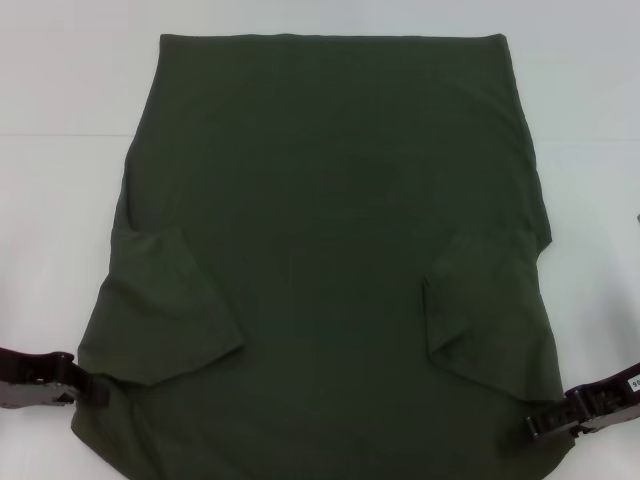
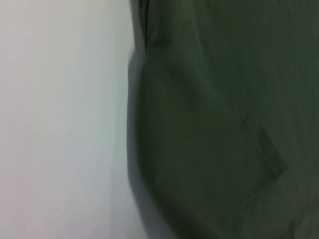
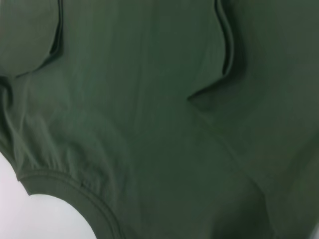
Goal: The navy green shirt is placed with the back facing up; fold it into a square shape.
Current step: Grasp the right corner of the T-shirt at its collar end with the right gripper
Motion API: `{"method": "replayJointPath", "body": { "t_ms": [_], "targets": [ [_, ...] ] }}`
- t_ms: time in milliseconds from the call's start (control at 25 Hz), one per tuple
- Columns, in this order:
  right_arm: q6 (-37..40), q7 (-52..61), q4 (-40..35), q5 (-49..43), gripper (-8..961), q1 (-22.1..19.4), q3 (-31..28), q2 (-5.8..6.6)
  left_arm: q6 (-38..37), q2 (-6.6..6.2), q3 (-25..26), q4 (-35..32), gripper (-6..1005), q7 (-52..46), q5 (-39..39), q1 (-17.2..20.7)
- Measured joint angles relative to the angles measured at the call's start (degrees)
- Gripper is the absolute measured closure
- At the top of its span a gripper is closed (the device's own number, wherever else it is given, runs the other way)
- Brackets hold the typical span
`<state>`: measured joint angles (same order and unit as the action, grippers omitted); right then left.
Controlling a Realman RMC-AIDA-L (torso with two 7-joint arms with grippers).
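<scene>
**Ana:** Looking down from the head camera, the navy green shirt [image 1: 330, 250] lies flat across the middle of the white surface [image 1: 60, 120], plain side up, no lettering showing. It covers most of the space between the far edge and the near edge.

**Ben:** Which way does it run?

**Ana:** Its long axis goes far to near. The straight hem sits toward the far edge; the neckline is at the near edge, and the right wrist camera shows that curved ribbed collar [image 3: 65, 181] with bare surface beside it. Both short sleeves are folded inward onto the body, one toward the left edge [image 1: 165, 310], one toward the right edge [image 1: 480, 305].

**Ben:** And the arms?

**Ana:** The left end effector [image 1: 92, 388] is at the shirt's near-left shoulder corner, its dark tip touching the cloth edge. The right end effector [image 1: 540, 425] is at the near-right shoulder corner, its tip at the cloth edge too. Whether either one is pinching fabric or standing wide, I cannot tell; the fingertips merge with the dark cloth.

**Ben:** Any containers?

**Ana:** None that I can see. The left wrist camera shows only the shirt's side edge against the white surface.
</scene>
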<state>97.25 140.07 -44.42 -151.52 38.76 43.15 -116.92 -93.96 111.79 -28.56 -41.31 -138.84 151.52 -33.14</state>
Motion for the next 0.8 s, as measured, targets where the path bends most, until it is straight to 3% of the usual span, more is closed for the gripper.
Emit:
{"method": "replayJointPath", "body": {
  "t_ms": [600, 800],
  "targets": [
    [-0.80, -0.85, 0.20, -0.33, 157, 0.19, 0.03, 0.10, 0.01, 0.01, 0.18, 0.00, 977, 0.12, 0.00, -0.40],
    [-0.82, -0.78, 0.20, -0.36, 342, 0.32, 0.35, 0.07, 0.01, 0.01, 0.17, 0.00, 977, 0.16, 0.00, -0.46]
  ]
}}
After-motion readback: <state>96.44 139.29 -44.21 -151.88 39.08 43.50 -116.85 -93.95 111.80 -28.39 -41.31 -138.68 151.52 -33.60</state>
